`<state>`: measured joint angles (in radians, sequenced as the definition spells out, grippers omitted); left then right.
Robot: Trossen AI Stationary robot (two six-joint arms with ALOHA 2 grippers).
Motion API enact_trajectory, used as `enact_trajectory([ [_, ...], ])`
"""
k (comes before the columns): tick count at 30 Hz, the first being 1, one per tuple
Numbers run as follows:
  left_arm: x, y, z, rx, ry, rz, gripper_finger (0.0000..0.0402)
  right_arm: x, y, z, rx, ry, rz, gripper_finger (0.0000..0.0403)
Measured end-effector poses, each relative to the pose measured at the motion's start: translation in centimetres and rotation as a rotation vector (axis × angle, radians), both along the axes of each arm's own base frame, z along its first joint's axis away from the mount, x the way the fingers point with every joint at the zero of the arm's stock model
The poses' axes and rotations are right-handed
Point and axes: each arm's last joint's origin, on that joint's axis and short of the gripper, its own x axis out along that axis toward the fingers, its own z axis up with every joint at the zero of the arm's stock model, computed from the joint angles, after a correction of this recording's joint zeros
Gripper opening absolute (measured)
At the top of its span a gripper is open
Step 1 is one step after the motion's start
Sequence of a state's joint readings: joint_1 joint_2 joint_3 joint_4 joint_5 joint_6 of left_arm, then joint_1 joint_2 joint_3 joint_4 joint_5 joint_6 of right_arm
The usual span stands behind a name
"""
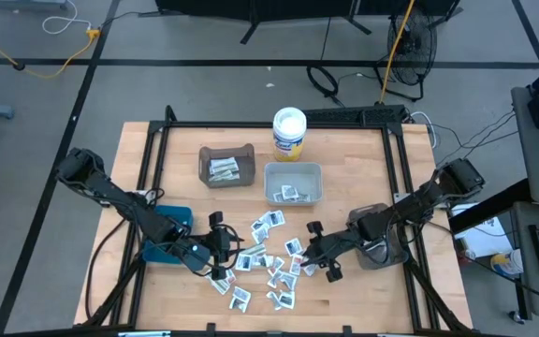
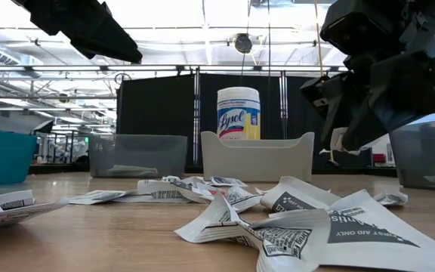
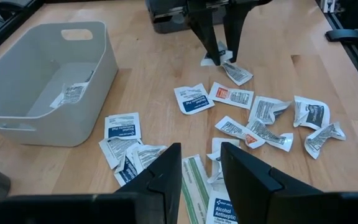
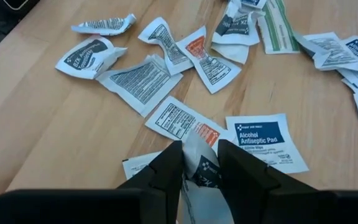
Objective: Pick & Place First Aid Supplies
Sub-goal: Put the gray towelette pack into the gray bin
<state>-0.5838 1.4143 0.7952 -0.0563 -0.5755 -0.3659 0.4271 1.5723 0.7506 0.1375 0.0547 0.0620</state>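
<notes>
Many first aid supplies (image 1: 269, 257), small white packets with blue, red or dark print, lie scattered flat on the wooden table near its front edge. My right gripper (image 4: 201, 165) hangs over the right side of the heap (image 1: 318, 255), shut on one white packet (image 4: 201, 163). My left gripper (image 3: 201, 168) hovers open over the heap's left side (image 1: 221, 262). Nothing is between its fingers, and a green-striped strip (image 3: 194, 183) lies on the table below it. My right gripper pinches a crumpled white packet with dark print (image 4: 199, 149) between its two fingers, which slant down from the table's right. In the low view the packet (image 2: 340, 141) hangs below the fingers, clear of the table.
A white bin (image 1: 293, 183) and a grey-brown bin (image 1: 225, 166) stand behind the heap, each with a few packets inside. A white round tub (image 1: 289, 131) stands behind them. A teal bin (image 1: 162, 234) sits at the left and a grey bin (image 1: 382, 245) at the right.
</notes>
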Motion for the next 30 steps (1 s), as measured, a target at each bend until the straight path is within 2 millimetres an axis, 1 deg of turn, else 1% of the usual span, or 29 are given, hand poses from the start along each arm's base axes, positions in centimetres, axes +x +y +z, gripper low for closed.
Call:
enact_trajectory([
  [6,0.0,0.0,0.0,0.000,0.000,0.000,0.0118,0.1,-0.1,0.0,-0.032,-0.013,0.027,0.0093],
  [12,0.0,0.0,0.0,0.002,0.000,-0.001,0.0118,0.5,-1.0,0.7,-0.050,-0.054,0.021,0.0093],
  [17,0.0,0.0,0.0,0.008,-0.001,-0.005,0.0118,0.8,-2.4,1.7,-0.080,-0.107,0.004,0.0093],
  [23,0.0,0.0,0.0,0.014,-0.004,-0.009,0.0118,1.0,-4.4,3.2,-0.158,-0.181,-0.075,0.0093],
  [30,0.0,0.0,0.0,0.022,-0.004,-0.014,0.0118,1.2,-6.8,5.1,-0.174,-0.276,-0.142,0.0093],
])
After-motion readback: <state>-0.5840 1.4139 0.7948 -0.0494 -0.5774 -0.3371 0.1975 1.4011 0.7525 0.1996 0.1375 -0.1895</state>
